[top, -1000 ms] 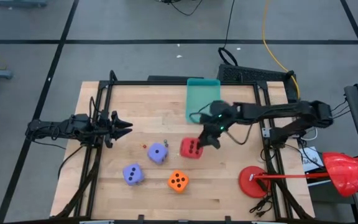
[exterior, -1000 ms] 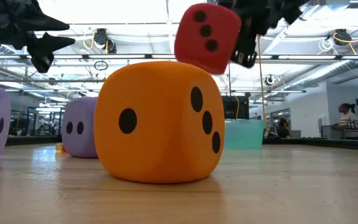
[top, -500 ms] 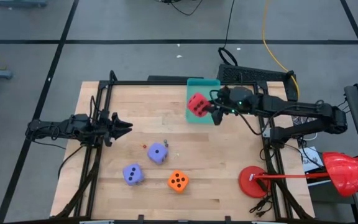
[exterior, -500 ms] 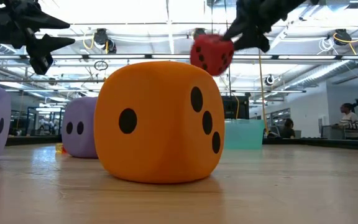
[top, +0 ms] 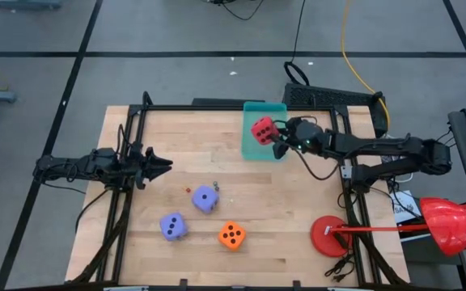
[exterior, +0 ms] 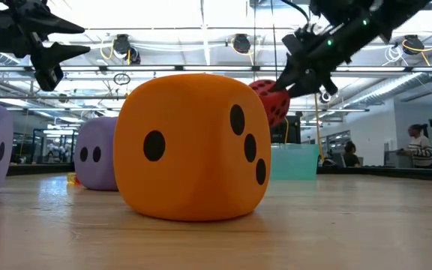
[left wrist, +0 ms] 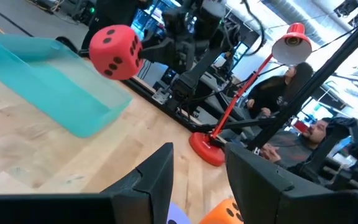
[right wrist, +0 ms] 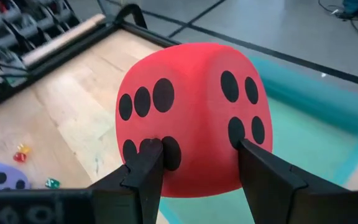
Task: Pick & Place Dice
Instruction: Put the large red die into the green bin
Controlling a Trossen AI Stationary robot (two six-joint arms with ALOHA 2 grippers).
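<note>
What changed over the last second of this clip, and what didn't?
The right gripper, jaws shut on the red die throughout, carried it, already in the air, over the teal tray. Nothing was released. The left gripper, the lavender dice and the orange die stayed put.

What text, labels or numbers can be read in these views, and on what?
No readable text: none shows on the table, tray, lamp or either arm.
Dice carry pips only: red die shows six and four; orange die shows one and three.
Papers beside the table are too small to read.
</note>
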